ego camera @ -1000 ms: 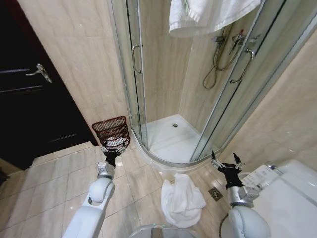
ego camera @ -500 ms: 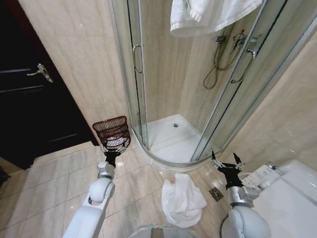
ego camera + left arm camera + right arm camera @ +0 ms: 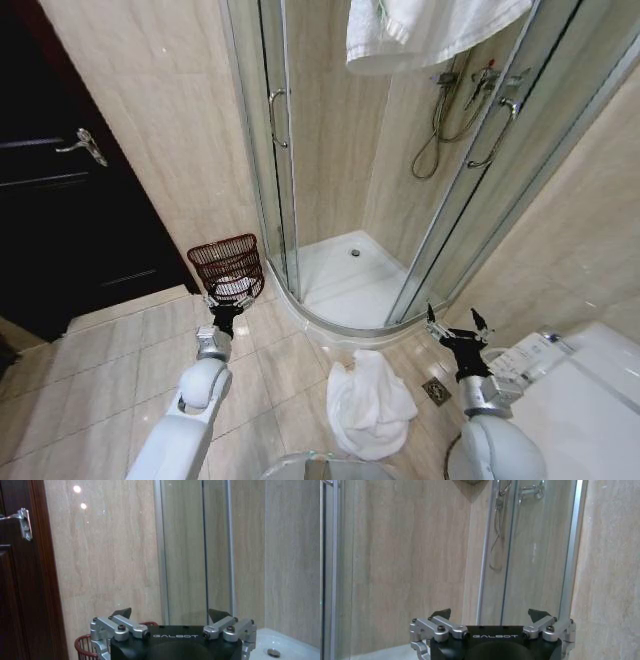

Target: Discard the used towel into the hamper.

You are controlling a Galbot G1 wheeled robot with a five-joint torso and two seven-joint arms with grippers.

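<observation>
The used towel (image 3: 370,405) lies crumpled and white on the tiled floor, just in front of the shower's curved step. The hamper (image 3: 228,267), a dark reddish-brown ribbed basket, stands against the wall left of the shower; its rim also shows in the left wrist view (image 3: 83,645). My left gripper (image 3: 229,296) is held out low in front of the hamper, open and empty (image 3: 170,613). My right gripper (image 3: 458,327) is raised to the right of the towel, open and empty (image 3: 490,613).
A glass shower enclosure (image 3: 350,270) with a raised white tray fills the corner ahead. A second white towel (image 3: 420,30) hangs over its top. A dark door (image 3: 60,190) is at the left, a toilet (image 3: 570,390) at the right, and a floor drain (image 3: 436,390) lies beside the towel.
The head view has drifted slightly. Both arms, the towel and the hamper stay where they were.
</observation>
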